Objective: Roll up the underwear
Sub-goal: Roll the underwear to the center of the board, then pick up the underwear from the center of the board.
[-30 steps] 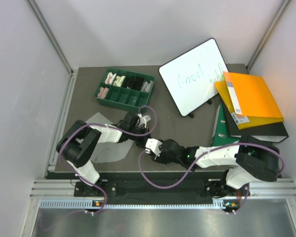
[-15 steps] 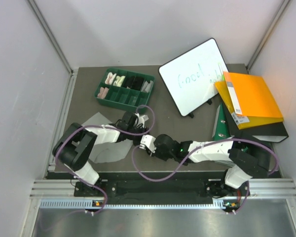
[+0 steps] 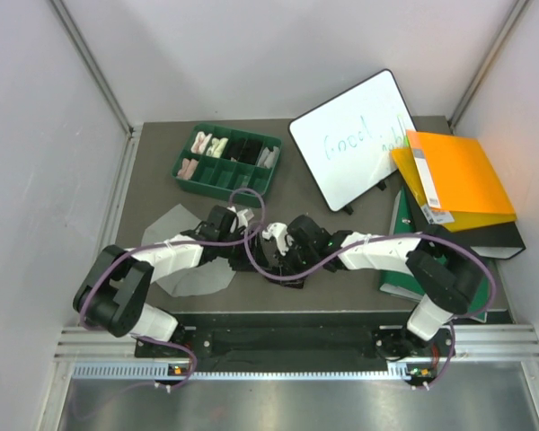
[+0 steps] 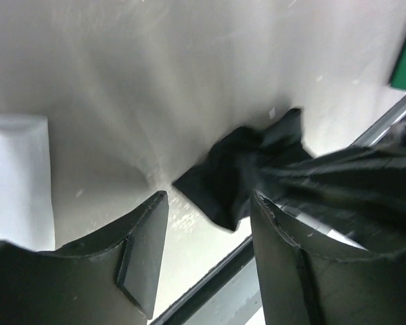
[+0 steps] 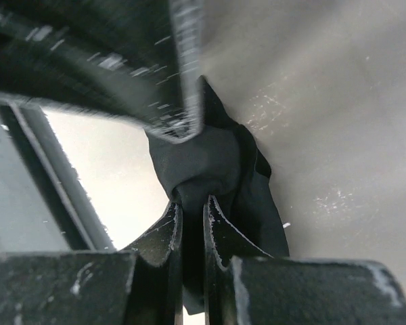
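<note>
Top external, green tray [image 3: 223,178] of cloth rolls [image 3: 211,144], right pincer [image 5: 189,203] gripping black underwear [image 5: 206,159], left pincer [image 4: 208,200] parted, empty

Open counter [image 3: 296,190] is found just right of the green tray [image 3: 211,186], as far as the whiteboard [image 3: 355,139], and a thin strip is left behind the tray along the back wall. Straight in front of the tray the way is barred by the left arm [image 3: 171,254] and the right arm [image 3: 377,251], brought close together over the black underwear [image 4: 223,169], with purple cables [image 3: 247,190] looped above them. Front-left of the tray the surface is taken up by the light grey underwear [image 3: 193,274]. Far right of the tray the corner is filled by an orange folder [image 3: 454,175], a black binder [image 3: 490,241] and a green binder [image 3: 397,235].
</note>
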Robot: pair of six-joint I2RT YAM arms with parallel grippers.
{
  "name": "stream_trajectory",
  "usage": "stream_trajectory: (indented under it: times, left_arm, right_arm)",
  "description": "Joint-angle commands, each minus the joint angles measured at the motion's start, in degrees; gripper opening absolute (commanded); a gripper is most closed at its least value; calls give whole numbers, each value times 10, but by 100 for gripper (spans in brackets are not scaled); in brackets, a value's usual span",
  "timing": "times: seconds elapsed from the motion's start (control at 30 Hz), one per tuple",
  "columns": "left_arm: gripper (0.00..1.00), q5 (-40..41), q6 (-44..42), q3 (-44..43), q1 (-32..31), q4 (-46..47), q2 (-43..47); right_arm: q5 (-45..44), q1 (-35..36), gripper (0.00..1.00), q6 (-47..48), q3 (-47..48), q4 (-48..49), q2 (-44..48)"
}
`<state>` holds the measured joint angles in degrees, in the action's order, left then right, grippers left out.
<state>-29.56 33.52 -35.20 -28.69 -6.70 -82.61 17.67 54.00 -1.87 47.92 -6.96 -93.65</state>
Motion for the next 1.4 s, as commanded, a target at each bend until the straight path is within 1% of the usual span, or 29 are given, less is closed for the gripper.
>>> stream_trajectory:
  times: [0.0, 0.17, 0.27, 0.5, 0.57, 0.63, 0.67, 0.7, 0.77, 0.8, 0.83, 0.87, 0.9, 0.93, 0.97, 1.0, 1.03, 1.1, 1.13, 1.23, 1.37]
  left_arm:
    - [58, -22, 28, 27, -3, 38, 15]
    - [60, -34, 61, 37, -7, 98, 3]
    - [61, -39, 73, 36, -13, 117, -8]
    - [62, -42, 91, 37, -33, 170, -47]
    - [60, -40, 97, 38, -40, 179, -58]
    - [53, -33, 99, 36, -44, 185, -70]
    - [48, -32, 101, 34, -45, 187, -74]
    - [36, -30, 101, 32, -46, 187, -79]
    - [17, -28, 95, 19, -50, 169, -93]
    - [1, -22, 89, 10, -51, 151, -98]
    - [0, -11, 72, -6, -54, 135, -107]
    - [0, -6, 63, -14, -55, 99, -110]
    - [0, -1, 54, -21, -55, 84, -113]
    - [0, 8, 37, -34, -55, 70, -119]
    - [0, 12, 28, -39, -55, 36, -122]
    - [0, 14, 21, -44, -55, 27, -124]
    - [0, 14, 9, -53, -55, 15, -131]
    - [0, 15, 1, -58, -55, -1, -136]
    - [0, 14, -6, -61, -55, -4, -140]
    - [0, 19, -18, -68, -55, -19, -142]
    - [0, 26, -26, -70, -55, -31, -138]
  right_arm:
    - [70, -28, 0, -36, 17, -24, -29]
    - [98, -48, 0, -41, 18, -24, -43]
    - [104, -52, 0, -43, 18, -23, -46]
    - [135, -68, 0, -53, 17, -4, -67]
    - [146, -74, 0, -54, 15, 2, -69]
    - [148, -77, 0, -54, 11, 5, -68]
    - [148, -77, 0, -52, 11, 5, -69]
    - [148, -77, 0, -52, 12, 5, -70]
    - [148, -78, 0, -52, 14, 5, -71]
    - [148, -78, 0, -51, 15, 4, -71]
    - [148, -79, 0, -52, 15, 4, -71]
    - [146, -79, 1, -52, 16, 4, -69]
    - [144, -80, 4, -53, 17, 2, -68]
    - [144, -81, 11, -53, 17, 1, -66]
    - [144, -84, 15, -54, 17, 0, -60]
    - [141, -86, 18, -55, 16, 0, -55]
    - [139, -88, 26, -56, 17, -2, -51]
    - [134, -92, 34, -53, 18, -9, -37]
    - [131, -96, 41, -52, 17, -10, -31]
    - [125, -101, 50, -51, 16, -17, -9]
    - [112, -108, 55, -49, 16, -22, 21]
